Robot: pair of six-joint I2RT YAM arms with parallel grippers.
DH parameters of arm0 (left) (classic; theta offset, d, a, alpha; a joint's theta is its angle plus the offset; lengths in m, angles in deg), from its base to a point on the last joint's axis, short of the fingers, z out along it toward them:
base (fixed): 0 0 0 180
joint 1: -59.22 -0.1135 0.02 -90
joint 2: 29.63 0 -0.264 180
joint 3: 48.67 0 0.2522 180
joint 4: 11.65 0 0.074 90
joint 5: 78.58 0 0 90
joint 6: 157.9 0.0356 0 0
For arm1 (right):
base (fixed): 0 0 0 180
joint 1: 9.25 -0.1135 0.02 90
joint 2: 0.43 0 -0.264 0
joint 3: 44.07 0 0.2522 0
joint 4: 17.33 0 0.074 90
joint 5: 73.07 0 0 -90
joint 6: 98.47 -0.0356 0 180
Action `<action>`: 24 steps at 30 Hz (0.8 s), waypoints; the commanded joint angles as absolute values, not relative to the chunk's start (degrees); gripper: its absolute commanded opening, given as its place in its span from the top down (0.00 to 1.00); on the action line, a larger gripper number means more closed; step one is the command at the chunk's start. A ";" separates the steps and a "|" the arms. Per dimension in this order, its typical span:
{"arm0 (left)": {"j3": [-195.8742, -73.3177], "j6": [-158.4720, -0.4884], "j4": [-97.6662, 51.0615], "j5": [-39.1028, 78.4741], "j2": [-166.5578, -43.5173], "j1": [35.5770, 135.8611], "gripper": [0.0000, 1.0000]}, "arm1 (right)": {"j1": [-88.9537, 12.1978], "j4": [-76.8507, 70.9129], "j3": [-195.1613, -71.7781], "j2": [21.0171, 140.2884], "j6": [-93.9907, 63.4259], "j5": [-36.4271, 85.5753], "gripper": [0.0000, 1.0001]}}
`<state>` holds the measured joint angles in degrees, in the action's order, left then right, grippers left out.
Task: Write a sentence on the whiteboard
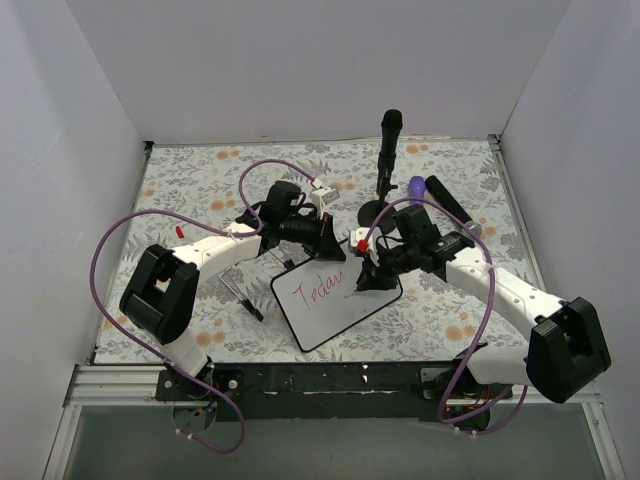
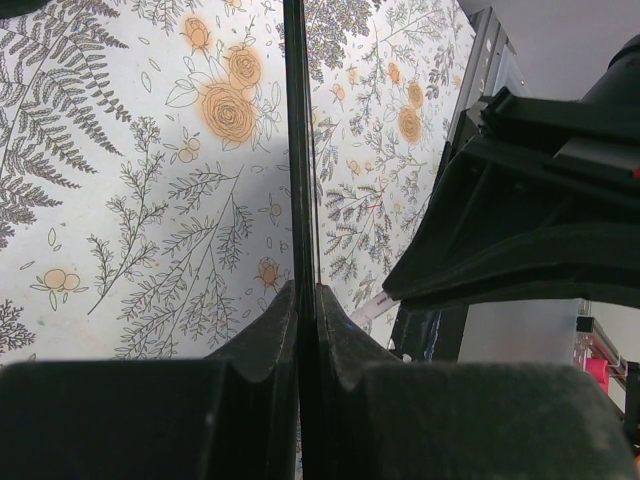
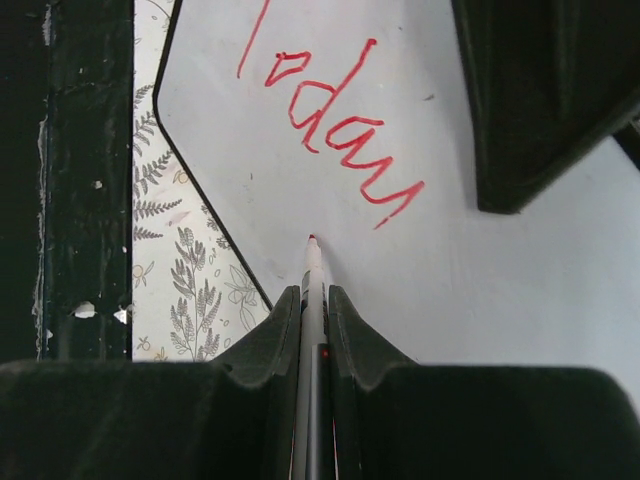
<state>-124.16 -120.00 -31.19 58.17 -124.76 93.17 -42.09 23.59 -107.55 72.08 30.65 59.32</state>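
I see the whiteboard (image 1: 335,310) held up over the flowered surface (image 1: 200,180) near its middle, turned at a slant between the two arms. My left tool (image 2: 305,300) is pinched narrow on the board's thin black far edge. My right tool (image 3: 313,300) is clamped on a marker (image 3: 314,262). Its red tip is at the board face just below the last stroke of the sentence (image 3: 330,130), which reads roughly "Todau". I cannot tell whether the tip touches.
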 commanded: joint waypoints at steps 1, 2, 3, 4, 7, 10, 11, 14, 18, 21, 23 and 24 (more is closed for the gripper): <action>-124.74 -114.75 -30.68 57.48 -123.32 93.50 1.00 | -44.32 23.25 -107.23 72.96 30.91 60.88 0.99; -124.74 -114.75 -30.68 57.39 -123.32 93.50 1.00 | -44.67 22.55 -107.14 73.13 30.65 60.79 0.99; -124.74 -114.75 -30.68 57.39 -123.32 93.50 1.00 | -45.28 22.10 -107.32 73.40 30.30 60.44 0.99; -124.74 -114.75 -30.77 57.48 -123.32 93.50 1.00 | -45.46 21.66 -107.58 73.40 29.68 60.18 0.99; -124.74 -114.75 -30.85 57.39 -123.23 93.50 1.00 | -45.55 20.08 -108.72 73.75 28.71 59.39 0.99; -124.74 -114.75 -30.86 57.39 -123.23 93.58 1.00 | -45.46 18.76 -109.69 74.10 27.66 58.86 0.99; -124.74 -114.66 -30.86 57.48 -123.23 93.50 1.00 | -45.37 18.41 -109.95 74.28 26.96 58.51 0.99; -124.65 -114.66 -30.86 57.39 -123.24 93.50 1.00 | -45.46 17.09 -110.39 73.93 26.25 57.37 0.99; -124.48 -114.66 -30.86 57.39 -123.15 93.50 1.00 | -45.29 17.35 -111.53 73.40 25.99 57.80 0.99; -124.48 -114.66 -30.94 57.30 -123.06 93.50 1.00 | -44.33 18.76 -112.24 72.35 26.51 60.61 0.99; -124.39 -114.57 -30.86 57.30 -122.88 93.50 1.00 | -42.92 18.94 -112.15 70.95 26.51 61.84 0.99; -124.30 -114.57 -30.94 57.30 -122.88 93.50 1.00 | -42.30 18.85 -112.15 70.42 26.51 62.11 0.99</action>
<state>-124.16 -119.73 -31.41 58.43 -124.76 93.17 -44.60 20.27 -109.69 73.90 26.25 59.32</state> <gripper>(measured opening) 0.052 0.184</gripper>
